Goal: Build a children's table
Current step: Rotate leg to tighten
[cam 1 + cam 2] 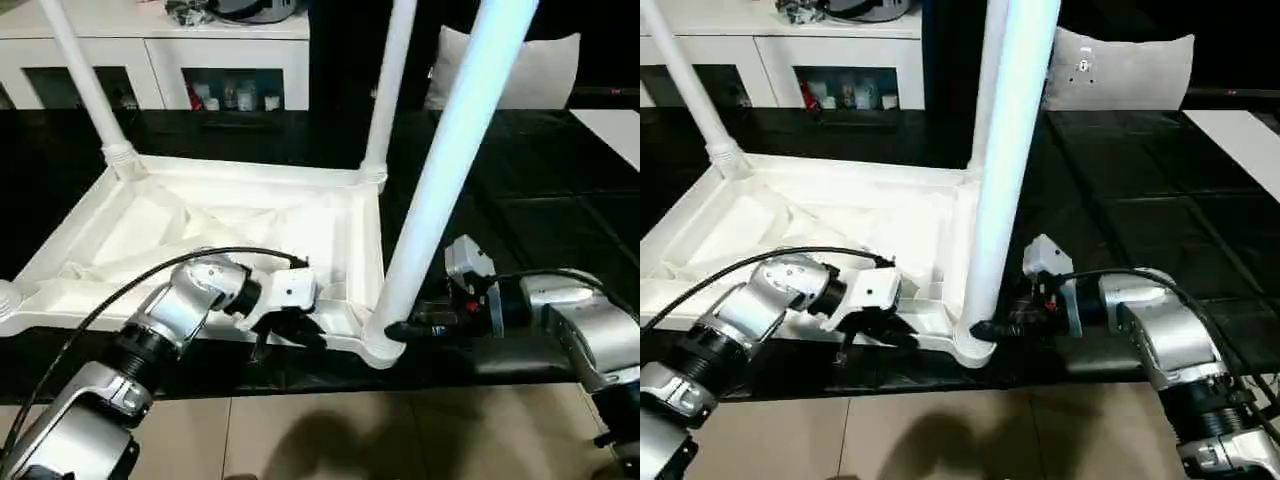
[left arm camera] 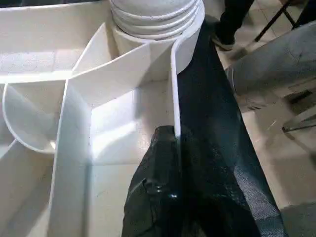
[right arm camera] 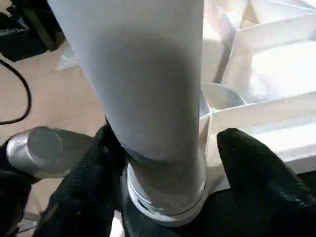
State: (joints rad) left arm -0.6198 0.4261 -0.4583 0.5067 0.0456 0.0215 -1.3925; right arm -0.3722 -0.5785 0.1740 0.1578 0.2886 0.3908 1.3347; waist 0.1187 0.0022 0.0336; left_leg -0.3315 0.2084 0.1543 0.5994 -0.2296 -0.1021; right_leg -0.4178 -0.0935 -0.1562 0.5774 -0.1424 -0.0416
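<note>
Black tabletop (image 1: 520, 220) runs across the head views, with a white cabinet (image 1: 150, 50) with glass doors behind it and tiled floor (image 1: 350, 440) along the near edge.

Head views: the children's table (image 1: 200, 215) lies upside down on the black tabletop, ribbed underside up. Three legs stand upright in corner sockets: the far left leg (image 1: 85, 85), the far right leg (image 1: 390, 90) and the near right leg (image 1: 450, 170). The near left socket (image 1: 5, 300) carries no leg. The left gripper (image 1: 290, 330) sits at the near rim of the children's table, just beside the near right corner. The right gripper (image 1: 400, 328) reaches in level from the right, at the foot of the near right leg.

Left wrist view: the left fingers (image 2: 158, 197) are closed on the thin upright rim wall (image 2: 174, 98), which runs straight into the black pad (grip appears firm). A ringed leg base (image 2: 153, 19) sits in the corner socket beyond.

Right wrist view: the right fingers (image 3: 89, 187) straddle the foot of the leg just above its ringed collar (image 3: 163, 207). One finger touches the leg; the other (image 3: 256, 173) stands apart from it, so the fingers are parted and grip nothing.
</note>
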